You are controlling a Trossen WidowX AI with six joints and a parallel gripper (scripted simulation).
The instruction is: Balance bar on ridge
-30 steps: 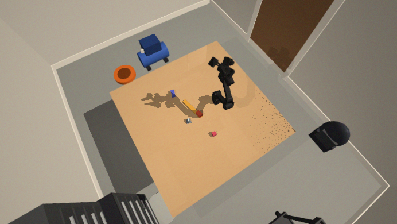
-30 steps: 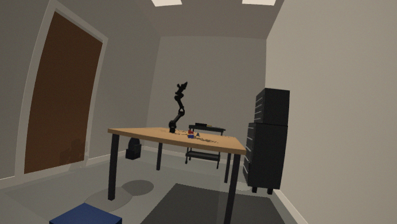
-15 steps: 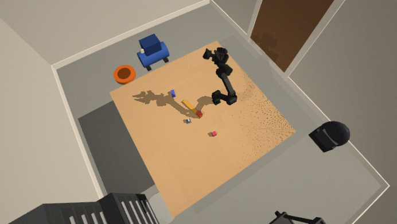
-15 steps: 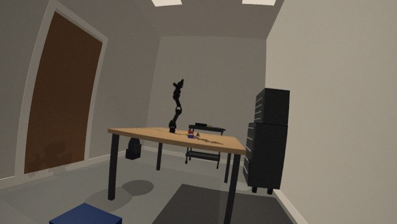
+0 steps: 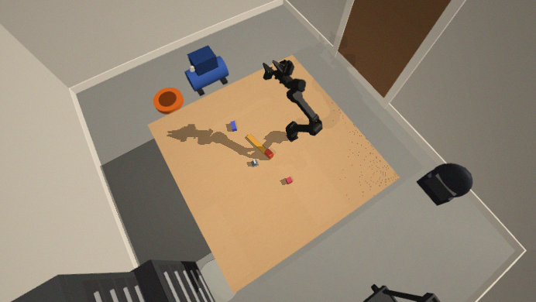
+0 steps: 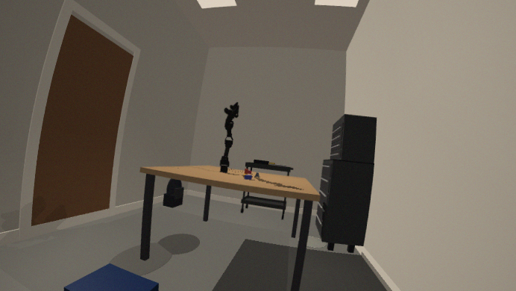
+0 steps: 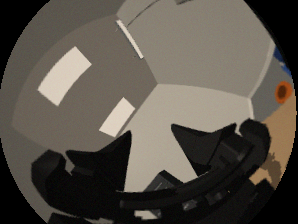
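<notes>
A yellow bar (image 5: pixel 256 143) with a red end (image 5: pixel 269 154) lies flat on the wooden table (image 5: pixel 232 217) (image 6: pixel 186 175), near the arm's base (image 5: pixel 292 131). A small grey ridge piece (image 5: pixel 254 163) (image 6: pixel 257 174) stands just in front of the bar, apart from it. My gripper (image 5: pixel 271 70) (image 6: pixel 234 106) (image 7: pixel 151 130) is raised high above the table's far edge, pointing up at the ceiling. Its fingers are open and nothing is between them. It is far from the bar and the ridge.
A small blue block (image 5: pixel 233 125) and a small red cube (image 5: pixel 288 180) lie on the table. On the floor beyond the table are a blue compressor (image 5: pixel 207 70) and an orange bowl (image 5: pixel 168 100). A black cabinet (image 6: pixel 348 179) stands by the wall.
</notes>
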